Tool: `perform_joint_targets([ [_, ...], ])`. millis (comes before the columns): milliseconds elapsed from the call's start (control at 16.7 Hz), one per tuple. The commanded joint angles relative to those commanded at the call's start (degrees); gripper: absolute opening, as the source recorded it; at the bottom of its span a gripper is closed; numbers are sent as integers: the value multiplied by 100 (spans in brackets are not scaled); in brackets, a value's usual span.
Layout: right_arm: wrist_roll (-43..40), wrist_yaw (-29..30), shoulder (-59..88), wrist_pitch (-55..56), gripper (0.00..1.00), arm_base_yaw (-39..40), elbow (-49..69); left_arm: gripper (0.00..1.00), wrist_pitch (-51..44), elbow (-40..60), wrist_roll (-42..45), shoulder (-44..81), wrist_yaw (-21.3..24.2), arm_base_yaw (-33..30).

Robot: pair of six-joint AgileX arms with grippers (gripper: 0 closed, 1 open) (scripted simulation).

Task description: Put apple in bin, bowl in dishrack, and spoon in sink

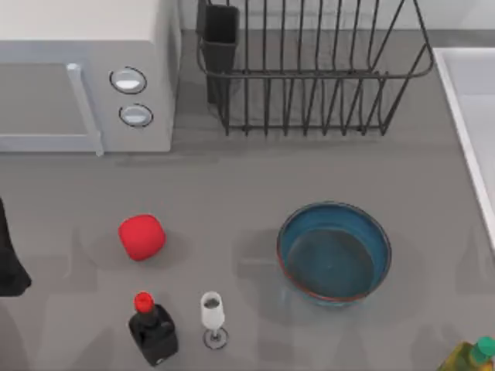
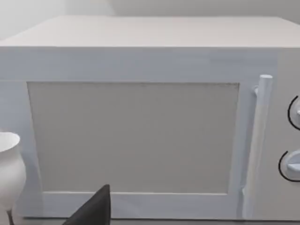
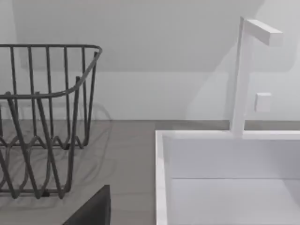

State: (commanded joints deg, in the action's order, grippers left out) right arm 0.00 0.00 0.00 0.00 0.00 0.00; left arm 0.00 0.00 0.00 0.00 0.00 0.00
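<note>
A grey desk [image 1: 232, 193] carries a white microwave [image 1: 85, 77] at back left, before a pale wall [image 3: 164, 56].

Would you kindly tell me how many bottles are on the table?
2: a dark red-capped bottle at the near edge beside the wine glass, and a yellow-green bottle cut off at the near right corner; others may lie outside view.

White microwave [image 1: 85, 77] back-left — dark red-capped bottle [image 1: 152, 331] just beside wine glass [image 1: 213, 318], front.

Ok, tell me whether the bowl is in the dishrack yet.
Not yet. The bowl sits upright on the table, in front of the dishrack, apart from it.
</note>
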Motion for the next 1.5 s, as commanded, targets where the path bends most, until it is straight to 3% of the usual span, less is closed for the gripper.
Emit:
perform_joint_targets([
  [240, 0, 0, 0, 0, 100, 0, 0, 100, -137, 157, 84, 176, 1, -56],
  [480, 0, 0, 0, 0, 100, 0, 0, 100, -873, 1059, 506, 1261, -12, -346],
  [1200, 0, 0, 0, 0, 100, 0, 0, 100, -4214, 5809, 2320, 7987, 14, -1744],
  [1500, 0, 0, 0, 0, 100, 0, 0, 100, -5368, 7295, 2948, 10133, -2, -2206],
])
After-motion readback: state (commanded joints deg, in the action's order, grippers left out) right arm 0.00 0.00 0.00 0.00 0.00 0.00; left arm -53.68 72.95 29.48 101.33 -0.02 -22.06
